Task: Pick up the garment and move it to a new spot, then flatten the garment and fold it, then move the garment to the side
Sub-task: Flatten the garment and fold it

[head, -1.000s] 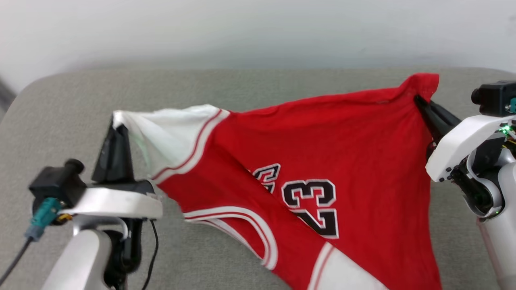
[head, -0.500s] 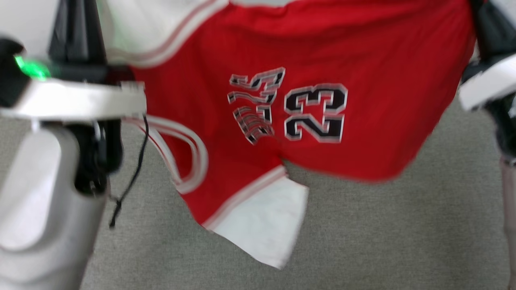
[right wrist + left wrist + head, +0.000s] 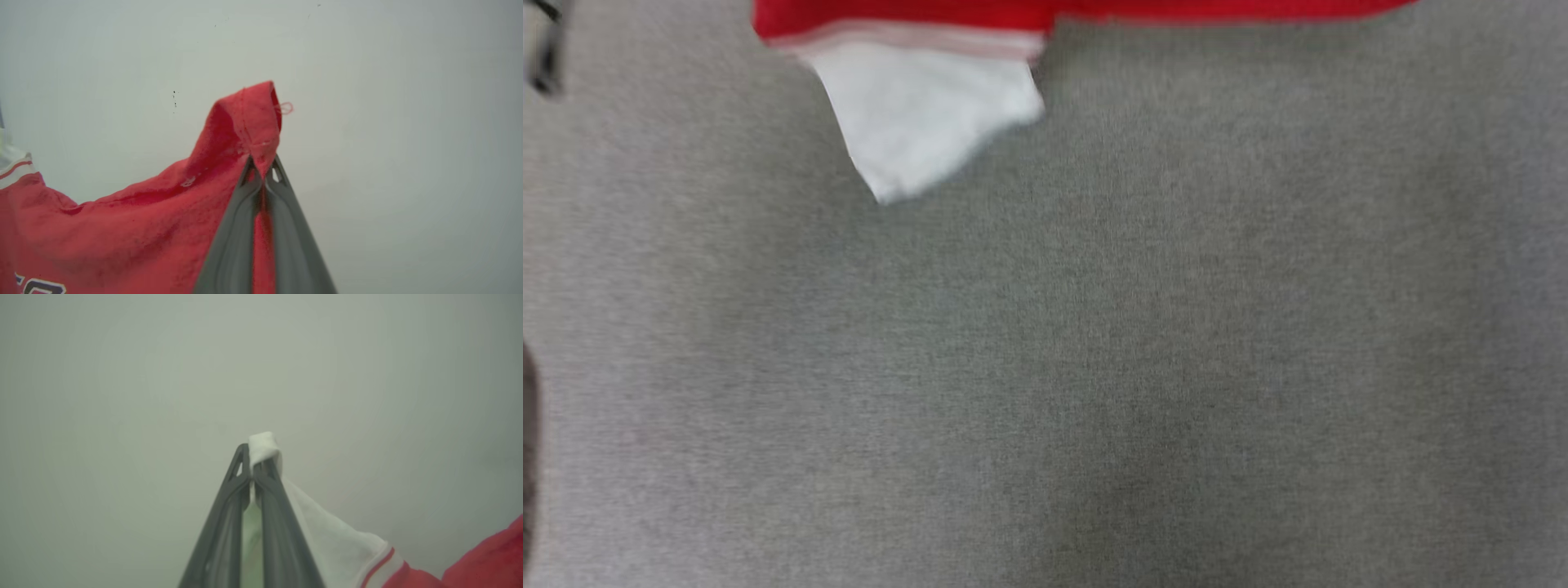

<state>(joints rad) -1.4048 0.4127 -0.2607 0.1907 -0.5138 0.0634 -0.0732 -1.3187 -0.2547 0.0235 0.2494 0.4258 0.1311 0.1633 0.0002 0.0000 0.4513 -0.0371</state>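
Garment (image 3: 923, 106): red sports jersey of thin fabric with white panels and red-and-white striped trim.

Location: held up between both grippers, above a grey woven surface (image 3: 1094, 367). In the head view its lower edge runs as a red band along the top. A white panel hangs below the band at the upper left, with striped trim where red meets white. The view is blurred, so it cannot be told whether the white corner touches the surface.

Left gripper (image 3: 252, 461): fingers pressed together on a white corner of the garment (image 3: 327, 539). A small tuft of white cloth sticks out past the fingertips. The rest falls to the lower right of the left wrist view, past a red stripe into red fabric. Backdrop is a plain pale wall (image 3: 122, 375).

Right gripper (image 3: 263, 165): fingers pinched on a red hemmed corner of the garment (image 3: 163, 216). The corner stands up past the fingertips, with a loose thread (image 3: 286, 108) at its tip. The cloth drapes to the lower left, where part of a black, white-outlined numeral (image 3: 39, 287) meets the bottom edge.

Other: dark cable (image 3: 543, 69), upper left corner of the head view, blurred.
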